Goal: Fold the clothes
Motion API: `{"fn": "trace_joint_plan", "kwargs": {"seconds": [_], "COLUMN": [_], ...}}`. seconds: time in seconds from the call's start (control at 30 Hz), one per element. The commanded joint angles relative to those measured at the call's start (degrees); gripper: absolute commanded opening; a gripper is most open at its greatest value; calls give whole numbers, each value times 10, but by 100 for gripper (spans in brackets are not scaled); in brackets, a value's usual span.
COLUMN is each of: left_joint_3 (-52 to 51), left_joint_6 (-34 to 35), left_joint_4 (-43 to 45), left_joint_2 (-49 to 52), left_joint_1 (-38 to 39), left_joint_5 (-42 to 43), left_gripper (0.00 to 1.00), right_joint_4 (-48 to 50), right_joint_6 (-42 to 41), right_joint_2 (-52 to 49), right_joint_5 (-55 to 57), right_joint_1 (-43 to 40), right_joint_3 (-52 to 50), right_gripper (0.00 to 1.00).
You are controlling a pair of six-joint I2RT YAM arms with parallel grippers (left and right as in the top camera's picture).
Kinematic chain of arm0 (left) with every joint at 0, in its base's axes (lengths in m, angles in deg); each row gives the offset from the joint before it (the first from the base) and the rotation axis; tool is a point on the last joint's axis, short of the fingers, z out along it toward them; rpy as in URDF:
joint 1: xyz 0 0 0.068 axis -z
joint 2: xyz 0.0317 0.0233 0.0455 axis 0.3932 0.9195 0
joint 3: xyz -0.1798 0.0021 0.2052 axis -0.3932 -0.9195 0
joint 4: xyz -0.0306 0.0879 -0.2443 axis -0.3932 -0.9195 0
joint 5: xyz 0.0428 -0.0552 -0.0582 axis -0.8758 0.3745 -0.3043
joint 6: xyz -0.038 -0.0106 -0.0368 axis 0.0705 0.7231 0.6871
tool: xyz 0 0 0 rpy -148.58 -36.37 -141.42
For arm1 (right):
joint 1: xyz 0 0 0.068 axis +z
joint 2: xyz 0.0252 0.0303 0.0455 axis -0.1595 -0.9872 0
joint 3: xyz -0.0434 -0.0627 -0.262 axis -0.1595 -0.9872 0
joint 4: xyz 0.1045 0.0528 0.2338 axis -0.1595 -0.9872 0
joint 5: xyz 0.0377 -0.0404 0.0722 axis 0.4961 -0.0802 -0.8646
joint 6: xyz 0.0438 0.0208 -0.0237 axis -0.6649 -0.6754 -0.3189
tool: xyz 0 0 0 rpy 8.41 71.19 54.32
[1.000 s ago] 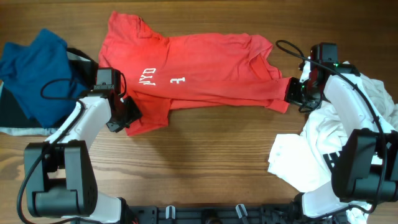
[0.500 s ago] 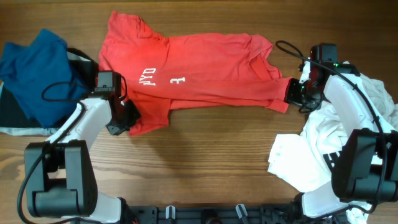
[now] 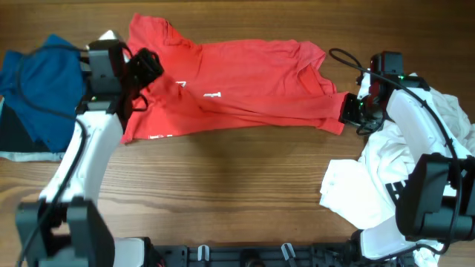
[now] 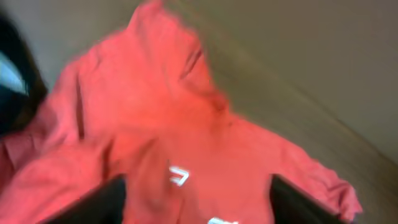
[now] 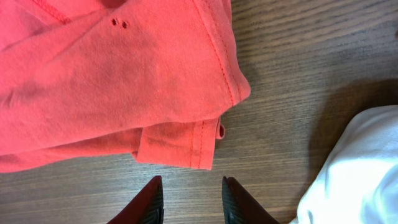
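The red T-shirt (image 3: pixel 245 81) lies spread across the far half of the table, with a folded flap at its near left and only a bit of white lettering showing. My left gripper (image 3: pixel 148 65) hovers over the shirt's far left part. In the blurred left wrist view its jaws (image 4: pixel 196 205) stand wide apart above the red cloth (image 4: pixel 186 137) with nothing between them. My right gripper (image 3: pixel 349 110) is at the shirt's right corner. Its fingers (image 5: pixel 191 196) are open over bare wood, just short of the red hem (image 5: pixel 180 149).
A pile of white clothes (image 3: pixel 371 185) with black lettering lies at the right, under the right arm, and its edge shows in the right wrist view (image 5: pixel 354 168). A blue garment (image 3: pixel 41 81) and dark cloth (image 3: pixel 15 133) sit at the far left. A black cable (image 3: pixel 345 59) loops near the right arm.
The left arm swung from the shirt's near left edge up to its far left, and its jaws shut, then opened. The shirt's left part now lies refolded, hiding most lettering. The right arm stayed still.
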Motion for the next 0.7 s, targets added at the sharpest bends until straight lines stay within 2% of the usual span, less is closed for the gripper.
{"fn": "trace_joint_plan", "kwargs": {"seconds": [0.0,0.1,0.17,0.2,0.37,0.5,0.67], "left_joint_3": [-3,-3,-5,-14,-63,-99,-101], "left_joint_6": [5,-8,-8,-9,-9,-16,-38], "left_joint_4": [-70,-178,-253,-269,-205,-112,-89], "left_joint_2": [27,27,28,29,33,53,106], "left_joint_1": [-2,-2,-2,-2,-2,-2,-3], "left_joint_5": [-13,-18,-77,-107,-113,-108,-99], "left_gripper": [84,75,67,67,65,63,66], "right_joint_4": [-1,-1,-2,-5,-13,-23,-43], "right_joint_6": [9,9,9,9,9,14,15], "right_joint_2": [14,14,14,14,14,14,14], "right_joint_5": [-7,-7,-7,-7,-7,-7,-23], "right_joint_1": [2,2,2,2,2,2,2], "right_joint_3": [-1,-1,-1,-1,-1,-1,-1], "right_gripper": [31,31,31,31,31,32,32]}}
